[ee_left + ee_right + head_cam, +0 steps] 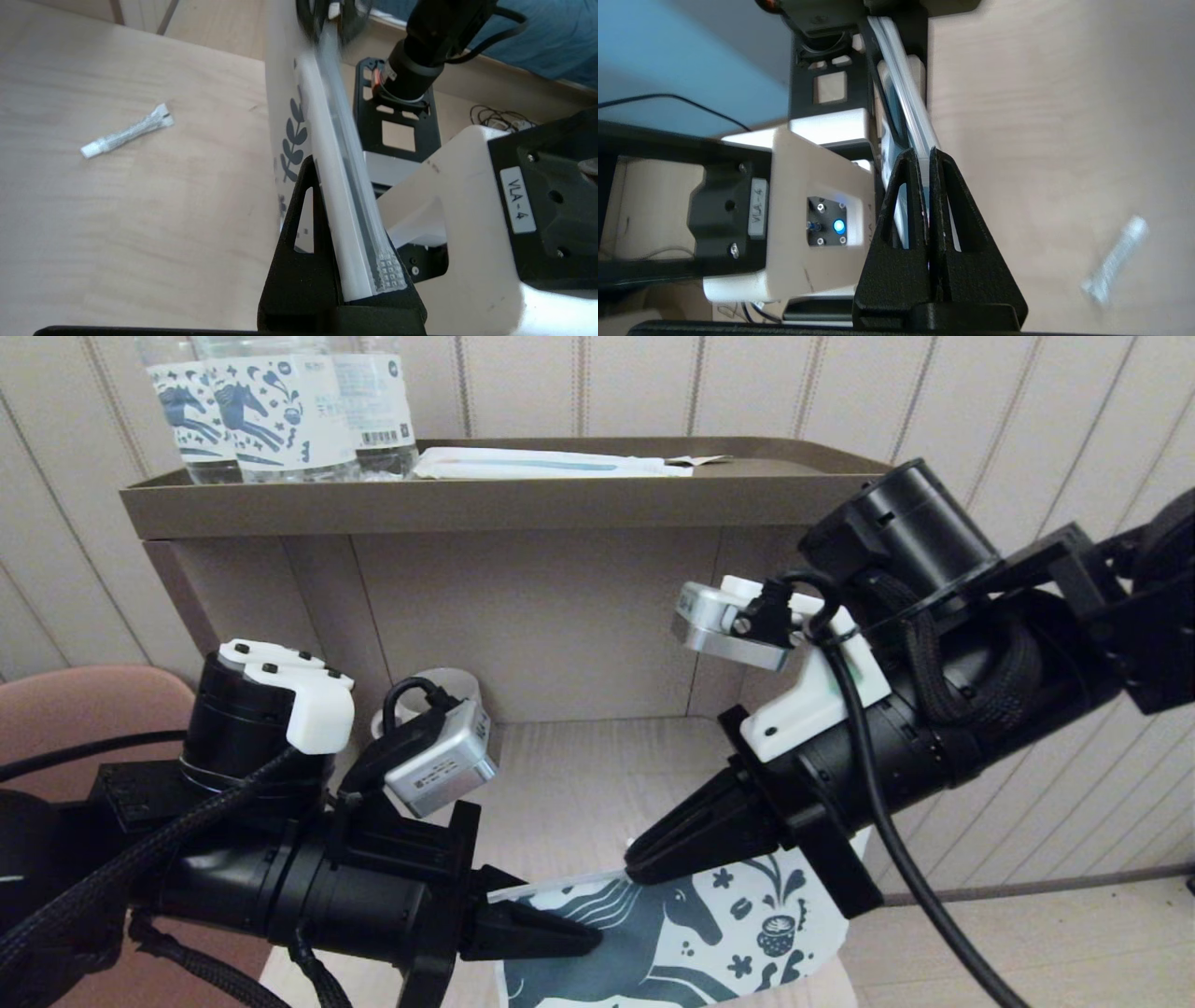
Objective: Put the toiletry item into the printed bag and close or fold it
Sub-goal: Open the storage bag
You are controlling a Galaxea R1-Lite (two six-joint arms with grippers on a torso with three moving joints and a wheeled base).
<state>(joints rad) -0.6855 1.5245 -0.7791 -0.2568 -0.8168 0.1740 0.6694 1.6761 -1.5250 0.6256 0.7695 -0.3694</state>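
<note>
Both my left gripper (pixel 583 933) and right gripper (pixel 644 870) are clenched on the limp, light bag (pixel 709 933). The stick (pixel 127 131) lies on the bench (pixel 117 224) beyond; I'd pinch its middle.

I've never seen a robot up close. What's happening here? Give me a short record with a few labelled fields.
Left gripper: shut on the top edge of the flat white pouch printed with a dark teal horse.
Right gripper: shut on the same edge, further along.
Pouch: held up between both grippers.
Toiletry item: thin white wrapped stick lying on the pale wooden table, outside the pouch.
Background: brown shelf tray holding clear bottles with horse-print labels.
</note>
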